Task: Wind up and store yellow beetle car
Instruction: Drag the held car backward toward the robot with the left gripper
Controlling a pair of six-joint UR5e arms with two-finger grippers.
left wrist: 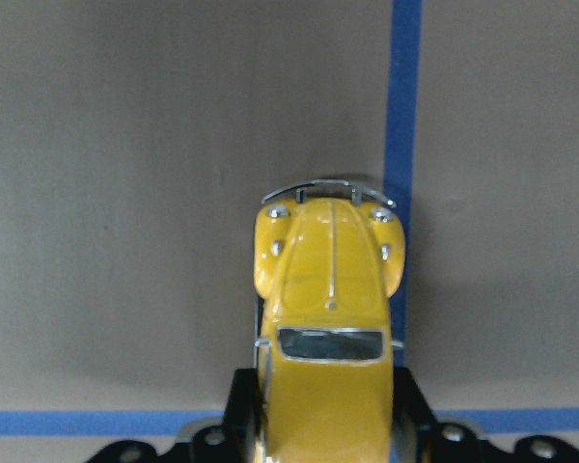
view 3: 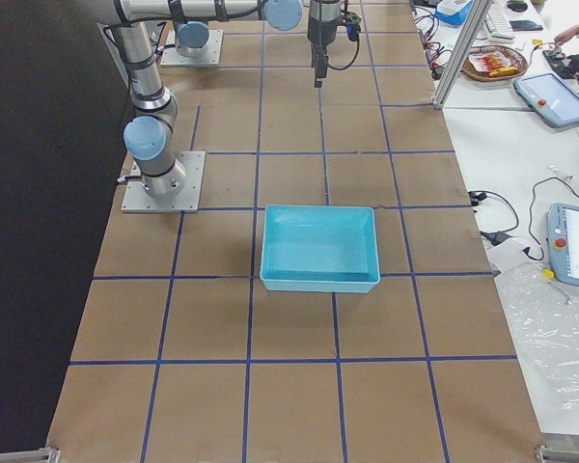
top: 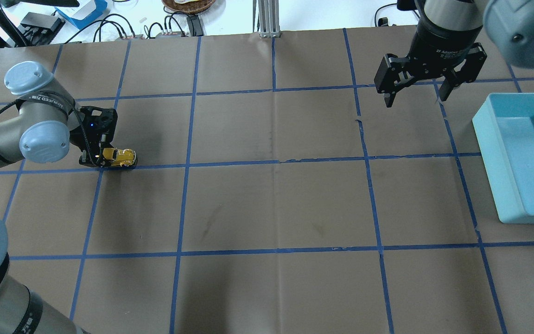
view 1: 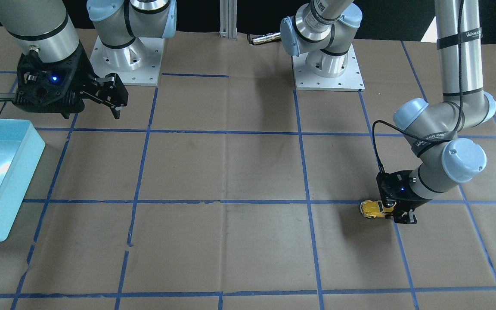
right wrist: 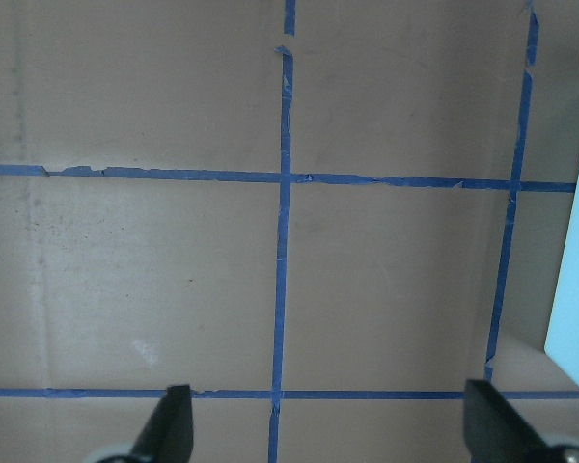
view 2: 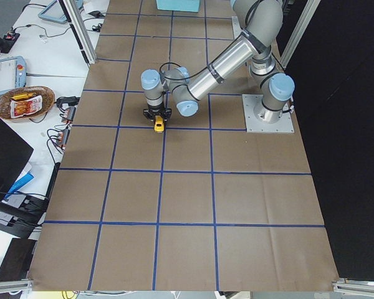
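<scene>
I see a table (top: pixel 267 208) covered in brown paper and marked into squares by blue tape (top: pixel 276 162). Standing on it are a light blue bin (top: pixel 494 157) at the robot's right end and two metal base plates (view 1: pixel 351 79) along the robot's edge. The car (top: pixel 119 157) sits on a tape line near the left end.

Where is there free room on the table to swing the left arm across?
The whole middle of the table is bare, from the yellow beetle car in the left claw across to the blue bin. Only the right end is crowded: the open right claw hangs beside the bin.
</scene>
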